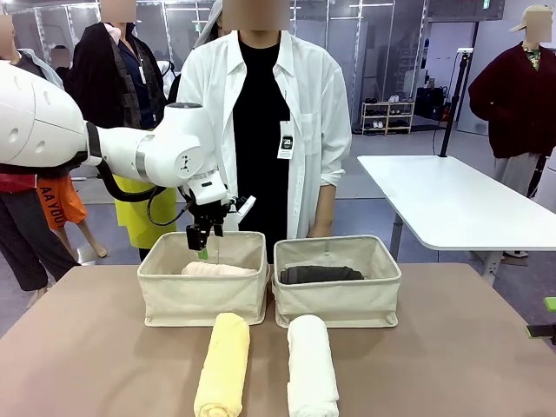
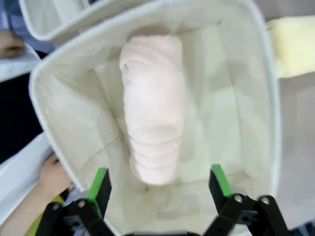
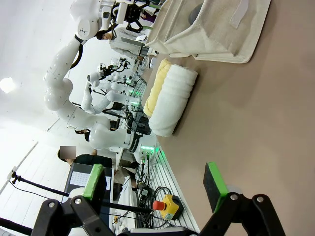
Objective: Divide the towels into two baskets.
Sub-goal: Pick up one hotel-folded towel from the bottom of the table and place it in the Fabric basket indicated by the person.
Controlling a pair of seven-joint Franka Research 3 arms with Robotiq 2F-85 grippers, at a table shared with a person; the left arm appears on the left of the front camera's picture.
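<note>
Yellow towel (image 1: 222,365) sits just in front of left basket (image 1: 204,295), white towel (image 1: 311,369) to its right. Both long axes run near-to-far, ends toward the basket. Pink towel (image 1: 217,270) inside it lies crosswise. Risk: dropped without a quarter turn, yellow likely bridges the soft rim. Left gripper (image 1: 201,246) hovers above the basket, jaws spread, empty. Right gripper (image 3: 155,179) jaws also spread, empty.

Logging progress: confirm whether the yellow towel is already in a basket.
No, the yellow towel lies on the table, outside the left basket, beside the white towel.
</note>
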